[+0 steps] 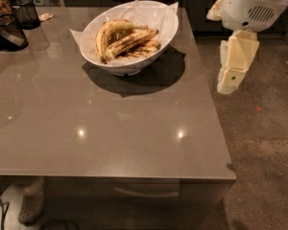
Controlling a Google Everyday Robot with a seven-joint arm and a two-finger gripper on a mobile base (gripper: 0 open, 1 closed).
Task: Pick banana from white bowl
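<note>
We've got the gripper [230, 80] hanging at the upper right of the frame, out over the floor and well clear of the table [110, 128], and we cannot tell whether it is open or closed. The banana [133, 40] we want, the slim brown-streaked one, lies across the middle of the white bowl [129, 67] at the upper centre, pressed against a plumper yellow banana [107, 34] on its left. That's our worry: the two are touching, so a grasp coming down slightly left could catch the wrong fruit or drag both up. The crinkled paper [169, 14] lining the bowl pokes past the rim and could snag and lift with the fruit. We judge the bowl light enough to slide or tip on this glossy top if the rim gets nudged on the way in, and soft overripe fruit may squash under a firm pinch. As for writing or brands, we can read none anywhere, not even on the mesh cup [26, 12] at the upper left.
</note>
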